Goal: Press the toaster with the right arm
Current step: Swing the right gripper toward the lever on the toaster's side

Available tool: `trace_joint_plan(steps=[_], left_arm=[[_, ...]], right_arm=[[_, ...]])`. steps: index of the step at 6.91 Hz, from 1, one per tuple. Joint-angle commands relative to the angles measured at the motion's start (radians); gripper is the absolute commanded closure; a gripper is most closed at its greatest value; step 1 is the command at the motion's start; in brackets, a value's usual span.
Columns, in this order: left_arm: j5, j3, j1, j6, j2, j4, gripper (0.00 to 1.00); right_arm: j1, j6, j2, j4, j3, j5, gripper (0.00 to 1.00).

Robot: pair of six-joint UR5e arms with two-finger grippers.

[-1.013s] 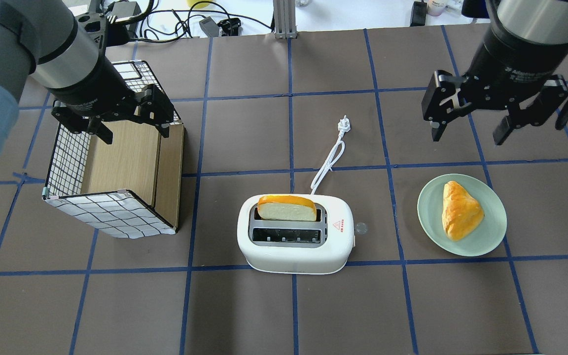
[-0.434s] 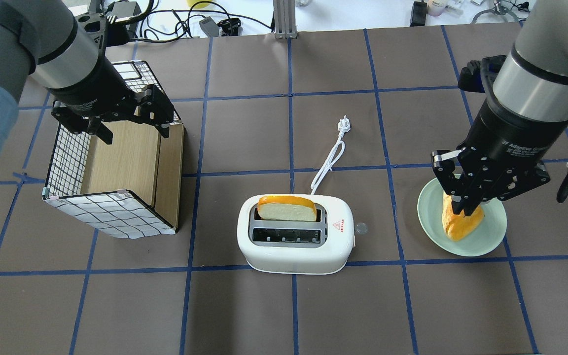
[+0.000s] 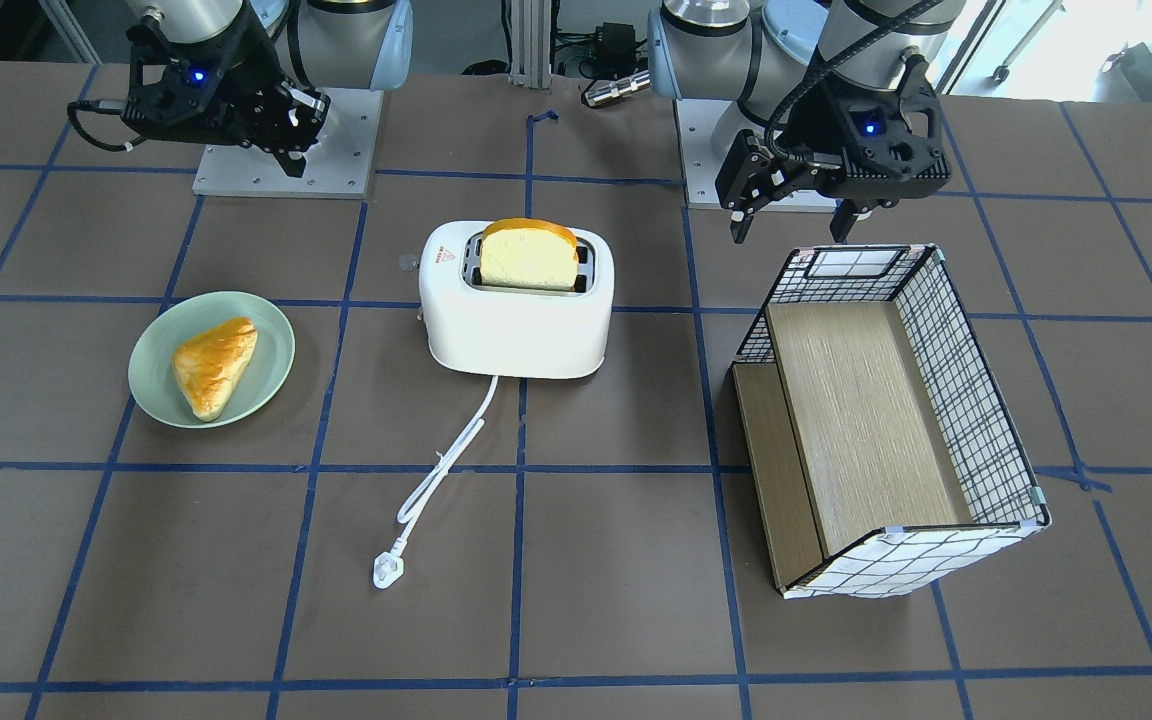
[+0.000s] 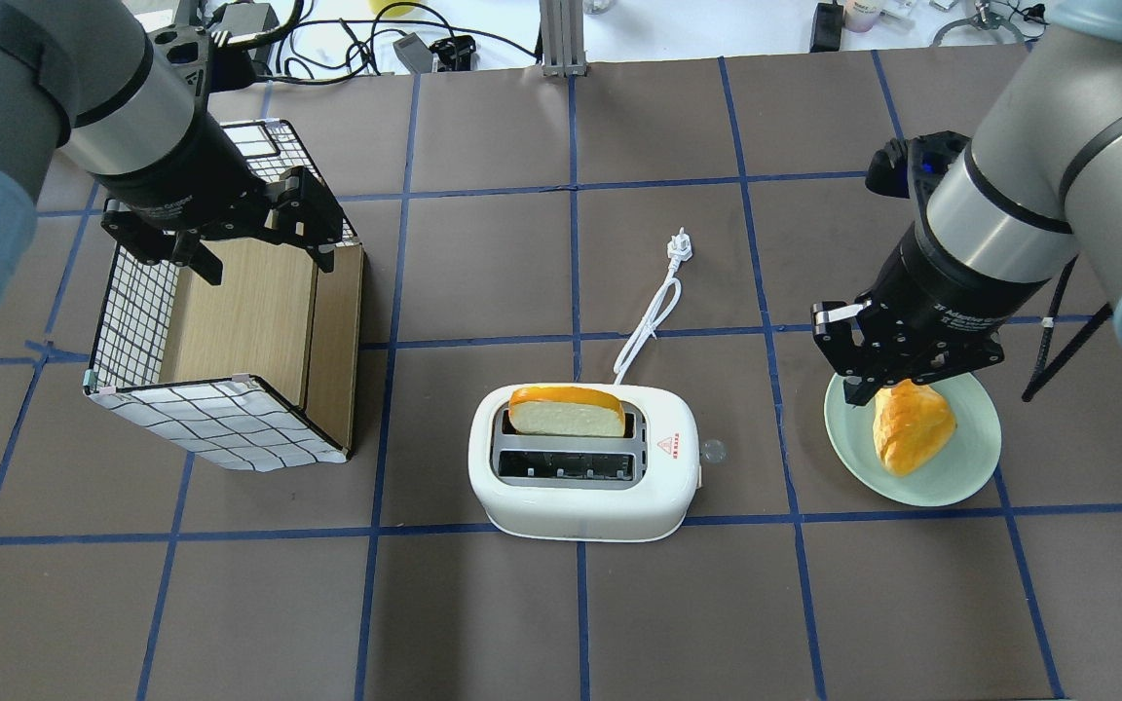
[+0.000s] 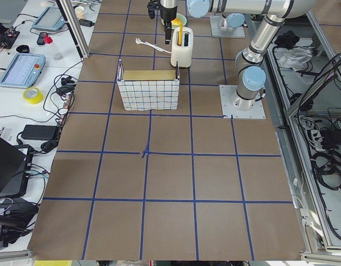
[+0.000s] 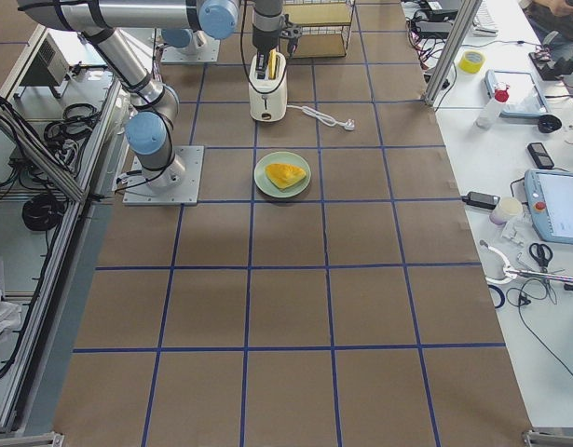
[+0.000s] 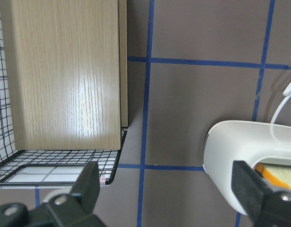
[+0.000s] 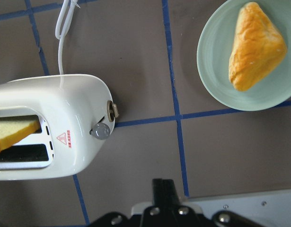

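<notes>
The white toaster [image 4: 580, 487] stands mid-table with a bread slice [image 4: 566, 411] in its far slot. It also shows in the front view [image 3: 516, 320] and the right wrist view [image 8: 41, 104]. Its small grey lever [image 8: 101, 131] sticks out of the end facing the plate [image 4: 713, 450]. My right gripper [image 4: 859, 389] is shut and empty. It hangs above the table to the right of the toaster, over the plate's far-left rim, apart from the lever. Its closed fingers show at the bottom of the right wrist view [image 8: 163, 185]. My left gripper [image 4: 264, 261] is open and empty above the basket.
A green plate [image 4: 970, 467] with a pastry [image 4: 912, 419] lies right of the toaster. The white cord [image 4: 654, 312] and plug [image 4: 680, 243] run back from the toaster. A wire basket with wooden panels [image 4: 220, 428] lies on its side at the left.
My right gripper has gone from open to shut. It has come down and toward the toaster, from the far right to over the plate's edge. The left arm has not moved.
</notes>
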Motion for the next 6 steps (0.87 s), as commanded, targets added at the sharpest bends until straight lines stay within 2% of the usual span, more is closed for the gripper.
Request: trace_joint_plan(steps=[1,2,4,6], left_arm=[[0.000,0.000,0.000,0.000,0.000,-0.001,0.00],[-0.001,0.000,0.000,0.000,0.000,0.000,0.00],[0.000,0.000,0.000,0.000,0.000,-0.001,0.00],[0.000,0.000,0.000,0.000,0.000,-0.001,0.00]], right_arm=[[-0.001,-0.014,-0.001,-0.216,0.135,0.047,1.00],[-0.002,-0.016,-0.001,-0.283,0.186,0.070,1.00],[-0.001,-0.017,-0.001,-0.305,0.220,0.133,1.00],[-0.001,-0.008,-0.001,-0.451,0.312,0.194,1.00]])
